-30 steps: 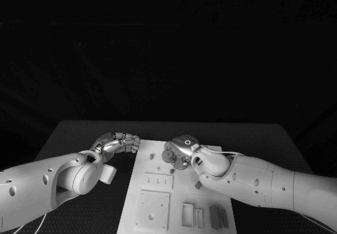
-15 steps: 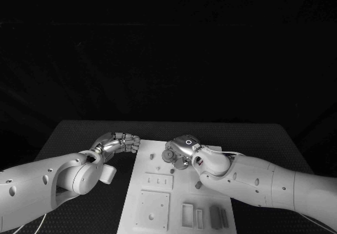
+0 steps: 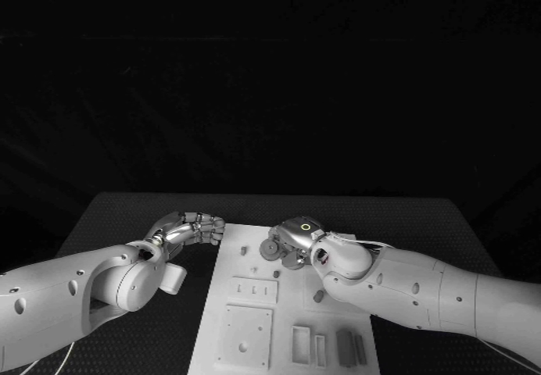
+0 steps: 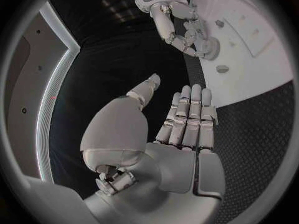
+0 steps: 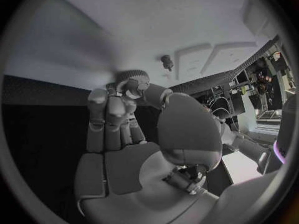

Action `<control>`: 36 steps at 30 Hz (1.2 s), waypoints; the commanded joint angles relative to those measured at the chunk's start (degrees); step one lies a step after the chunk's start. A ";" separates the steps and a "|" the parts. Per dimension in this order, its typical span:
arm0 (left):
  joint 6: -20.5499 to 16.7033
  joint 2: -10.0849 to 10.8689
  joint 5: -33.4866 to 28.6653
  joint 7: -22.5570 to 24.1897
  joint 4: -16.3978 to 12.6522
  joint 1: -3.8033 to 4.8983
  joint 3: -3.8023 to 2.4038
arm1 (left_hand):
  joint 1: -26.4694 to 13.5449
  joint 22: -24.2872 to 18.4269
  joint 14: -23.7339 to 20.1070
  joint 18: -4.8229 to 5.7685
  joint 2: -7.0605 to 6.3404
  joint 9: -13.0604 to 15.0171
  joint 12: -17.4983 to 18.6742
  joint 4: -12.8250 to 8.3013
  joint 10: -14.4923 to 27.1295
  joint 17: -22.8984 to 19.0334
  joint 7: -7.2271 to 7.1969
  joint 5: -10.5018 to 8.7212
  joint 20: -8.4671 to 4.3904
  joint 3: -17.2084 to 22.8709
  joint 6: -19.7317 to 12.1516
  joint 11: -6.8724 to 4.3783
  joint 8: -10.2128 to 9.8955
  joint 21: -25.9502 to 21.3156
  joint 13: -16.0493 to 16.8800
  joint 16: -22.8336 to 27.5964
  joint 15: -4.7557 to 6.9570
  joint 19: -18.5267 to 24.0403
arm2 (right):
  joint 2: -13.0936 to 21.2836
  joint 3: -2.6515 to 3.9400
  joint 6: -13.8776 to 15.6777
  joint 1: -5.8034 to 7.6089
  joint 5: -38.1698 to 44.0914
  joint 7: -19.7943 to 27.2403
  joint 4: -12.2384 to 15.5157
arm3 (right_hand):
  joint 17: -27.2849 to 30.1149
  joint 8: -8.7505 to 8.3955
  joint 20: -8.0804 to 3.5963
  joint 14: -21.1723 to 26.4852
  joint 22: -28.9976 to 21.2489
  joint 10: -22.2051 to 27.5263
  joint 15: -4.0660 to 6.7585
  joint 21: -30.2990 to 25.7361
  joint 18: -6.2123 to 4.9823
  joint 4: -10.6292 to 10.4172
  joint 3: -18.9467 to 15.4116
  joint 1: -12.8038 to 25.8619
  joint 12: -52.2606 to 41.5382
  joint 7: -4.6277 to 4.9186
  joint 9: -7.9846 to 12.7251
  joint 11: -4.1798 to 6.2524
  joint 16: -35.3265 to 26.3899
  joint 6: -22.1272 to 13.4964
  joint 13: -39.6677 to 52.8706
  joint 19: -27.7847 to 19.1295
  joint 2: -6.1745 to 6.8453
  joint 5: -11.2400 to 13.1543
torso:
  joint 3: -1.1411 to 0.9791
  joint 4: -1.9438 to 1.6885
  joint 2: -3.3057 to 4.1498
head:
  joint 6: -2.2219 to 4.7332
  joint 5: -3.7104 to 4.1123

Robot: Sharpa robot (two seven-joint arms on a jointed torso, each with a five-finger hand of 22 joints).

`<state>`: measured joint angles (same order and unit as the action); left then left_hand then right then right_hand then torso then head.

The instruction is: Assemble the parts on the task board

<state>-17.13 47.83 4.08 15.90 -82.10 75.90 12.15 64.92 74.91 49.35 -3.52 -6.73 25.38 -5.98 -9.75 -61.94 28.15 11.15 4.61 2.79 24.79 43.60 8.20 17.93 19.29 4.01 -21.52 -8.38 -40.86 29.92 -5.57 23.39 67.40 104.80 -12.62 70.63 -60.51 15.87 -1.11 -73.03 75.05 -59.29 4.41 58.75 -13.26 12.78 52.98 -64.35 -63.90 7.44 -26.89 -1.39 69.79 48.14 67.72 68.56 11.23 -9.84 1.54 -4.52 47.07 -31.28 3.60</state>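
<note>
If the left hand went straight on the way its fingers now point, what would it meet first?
Probably the near edge of the task board: the left hand lies beside it, off the plate, fingers aimed toward it. Depth is unclear; beyond lies the right hand, which holds a round toothed part.

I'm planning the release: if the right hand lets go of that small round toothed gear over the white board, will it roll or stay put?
The small round toothed gear, pinched by the right hand, looks stiff and light. Released on edge, its round rim would probably roll across the flat white task board; laid flat, it should sit still. Its teeth likely give the fingers some grip.
</note>
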 commanded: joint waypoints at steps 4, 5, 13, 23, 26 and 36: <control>0.10 0.00 0.12 0.42 -0.15 0.09 -0.06 | -0.68 1.12 0.00 -0.75 0.04 -0.06 0.32 -0.40 0.18 0.09 0.25 -0.22 0.08 -0.04 -0.16 0.35 -0.21 -0.21 -0.01 0.38 -0.29 -0.14 | 0.41 -0.13 -1.43 -0.17 -1.03 0.66 0.12 | -0.16 0.47 0.03 -0.02 0.72 1.62 0.34 0.30 -1.74 1.06 0.48 0.77 -0.50 0.25 0.21 0.05 -0.25 2.20 -0.08 -0.33 -0.52 -0.91 | 0.00 0.03 0.02 | -0.06 -0.06; 0.10 0.00 0.12 0.42 -0.13 0.09 -0.06 | -0.68 1.12 0.00 -0.75 0.04 -0.06 0.32 -0.40 0.18 0.09 0.25 -0.22 0.08 -0.04 -0.16 0.36 -0.21 -0.21 -0.01 0.38 -0.30 -0.14 | 0.50 -0.13 -1.15 -0.17 -0.92 0.56 0.17 | -0.17 0.49 0.02 -0.03 0.72 1.62 0.32 0.32 -1.74 1.12 0.52 0.83 -0.52 0.29 0.23 0.02 -0.26 2.27 -0.09 -0.31 -0.51 -0.99 | -0.01 0.01 0.01 | -0.06 -0.04; 0.13 0.05 0.12 0.42 -0.12 0.08 -0.06 | -0.69 1.13 0.00 -0.76 0.04 -0.06 0.34 -0.45 0.18 0.10 0.26 -0.21 0.08 0.01 -0.18 0.36 -0.22 -0.20 -0.01 0.39 -0.30 -0.15 | 1.31 -0.13 -0.02 -0.19 -0.63 0.26 0.38 | -0.28 0.58 -0.07 -0.27 0.68 1.50 0.08 0.42 -1.74 1.58 1.07 1.11 -0.80 0.60 0.46 -0.26 -0.25 2.60 -0.19 -0.07 -0.52 -1.86 | 0.00 0.04 -0.01 | 0.00 -0.05; 0.10 0.13 0.12 0.45 -0.02 0.08 -0.05 | -0.71 1.13 0.00 -0.77 0.03 -0.07 0.36 -0.52 0.18 0.11 0.27 -0.21 0.09 0.07 -0.19 0.37 -0.23 -0.20 -0.01 0.41 -0.30 -0.15 | 3.44 -0.11 12.46 -0.22 -11.20 7.65 1.56 | -0.32 0.27 -0.17 -0.51 0.49 1.28 -0.07 0.37 -1.74 1.28 1.80 1.26 -0.96 0.79 0.89 -0.43 -0.38 2.23 -0.46 0.30 0.52 -1.48 | -0.03 0.07 -0.04 | 0.29 0.06; 0.07 0.19 0.12 0.49 0.17 0.08 -0.05 | -0.71 1.13 0.00 -0.77 0.02 -0.07 0.37 -0.54 0.18 0.11 0.27 -0.21 0.09 0.08 -0.19 0.37 -0.23 -0.20 -0.01 0.41 -0.30 -0.15 | 4.84 0.14 15.18 -0.20 -15.60 10.99 2.98 | -0.35 0.06 -0.32 -0.62 0.40 1.18 -0.29 0.35 -1.74 1.06 1.81 1.24 -1.00 1.11 1.09 -0.71 -0.42 1.89 -0.61 0.55 0.96 -1.57 | -0.05 0.05 -0.03 | 0.45 0.06; 1.05 0.55 0.12 1.04 0.55 0.08 -0.05 | -0.68 1.13 0.02 -0.79 0.02 -0.06 0.38 -0.65 0.16 0.14 0.24 -0.21 0.09 0.16 -0.17 0.36 -0.22 -0.18 0.00 0.41 -0.29 -0.15 | 12.02 2.57 7.09 0.35 -27.94 16.87 5.45 | -0.66 0.20 -0.84 -0.62 0.19 1.28 -0.53 0.13 -1.74 -0.43 -3.03 2.71 -1.13 1.36 1.43 -0.98 -0.67 1.95 -1.15 0.89 3.63 3.33 | -0.09 0.39 -0.08 | 1.19 0.48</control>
<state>-17.07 48.38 4.08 15.96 -81.63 75.90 12.15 64.91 74.95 49.35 -3.89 -6.72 25.39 -5.98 -10.05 -61.94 28.21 11.15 4.61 2.79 25.09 43.60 8.20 17.93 19.29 4.01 -21.29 -8.38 -40.85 41.51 -3.03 34.42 67.70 85.25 -0.91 75.96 -61.14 16.25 -1.64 -73.63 75.05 -59.27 3.91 58.99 -13.26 12.47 50.31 -61.55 -64.83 7.25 -25.50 -1.38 69.35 48.30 66.62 69.49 14.33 -6.87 1.46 -4.25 46.99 -30.27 3.94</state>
